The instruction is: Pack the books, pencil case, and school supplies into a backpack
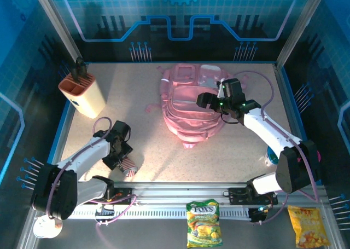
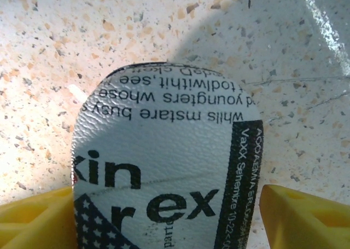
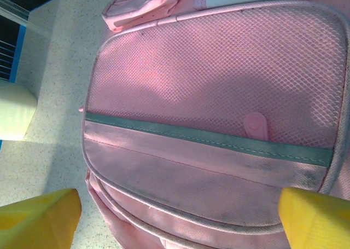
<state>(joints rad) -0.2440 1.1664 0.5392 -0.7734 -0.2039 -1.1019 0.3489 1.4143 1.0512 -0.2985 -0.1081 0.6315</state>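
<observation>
The pencil case (image 2: 164, 161), a white pouch with black lettering and a starred corner, lies on the speckled table. My left gripper (image 2: 167, 205) is open and low over it, with a yellow finger (image 2: 306, 219) on each side; the right one stands a sliver off its edge. From above, the left gripper (image 1: 121, 153) sits over the pencil case (image 1: 129, 168) at the front left. The pink backpack (image 1: 188, 109) lies mid-table. My right gripper (image 1: 216, 102) hovers open above it, looking down on the backpack's mesh front pocket (image 3: 219, 79). The books are out of view.
A beige holder with an orange top (image 1: 82, 93) stands at the back left. Two snack packs (image 1: 203, 223) (image 1: 308, 227) lie in front of the rail. A small blue-white object (image 1: 269, 158) sits partly behind the right arm.
</observation>
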